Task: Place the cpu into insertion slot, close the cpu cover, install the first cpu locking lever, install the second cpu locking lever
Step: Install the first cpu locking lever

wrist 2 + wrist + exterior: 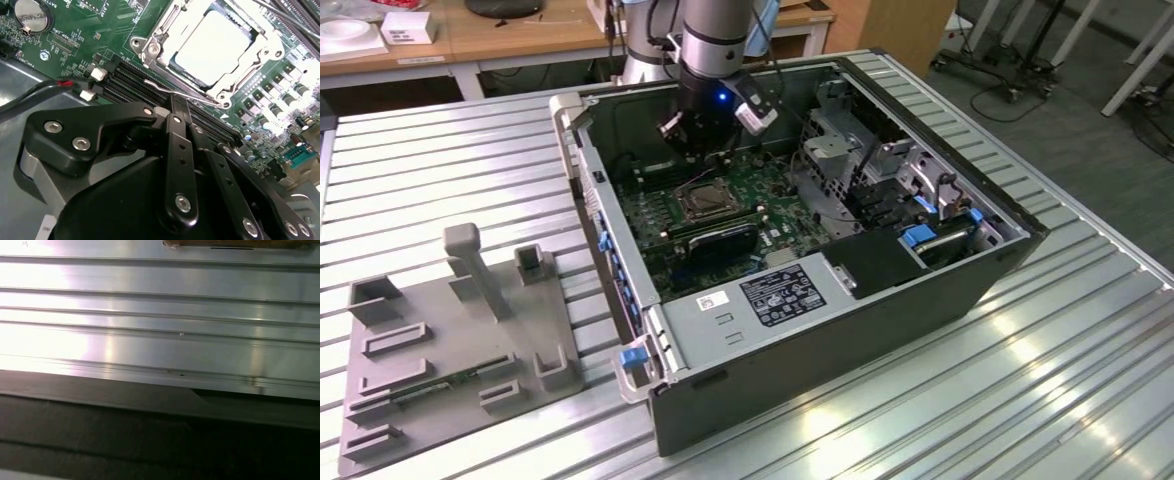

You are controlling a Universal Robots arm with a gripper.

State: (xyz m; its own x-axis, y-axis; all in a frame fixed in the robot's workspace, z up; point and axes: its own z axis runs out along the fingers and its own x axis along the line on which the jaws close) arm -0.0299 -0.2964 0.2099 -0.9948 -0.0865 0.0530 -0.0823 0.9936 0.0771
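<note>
The cpu (212, 42) lies flat in the insertion slot (700, 201) on the green board inside the open computer case. The silver cpu cover (154, 39) is folded down around it, and its window leaves the chip's metal top bare. A thin wire locking lever (172, 90) runs along the socket's edge nearest the gripper. My gripper (176, 106) has its black fingers pressed together, and their tips are at that lever. In the exterior view the gripper (698, 150) hangs just behind the socket.
Long black memory slots (125, 82) lie between the gripper and the socket. Case walls (594, 200) and a drive cage (834, 150) ring the board. A grey fixture plate (454, 330) stands on the ribbed metal table (160, 340) at the exterior view's left.
</note>
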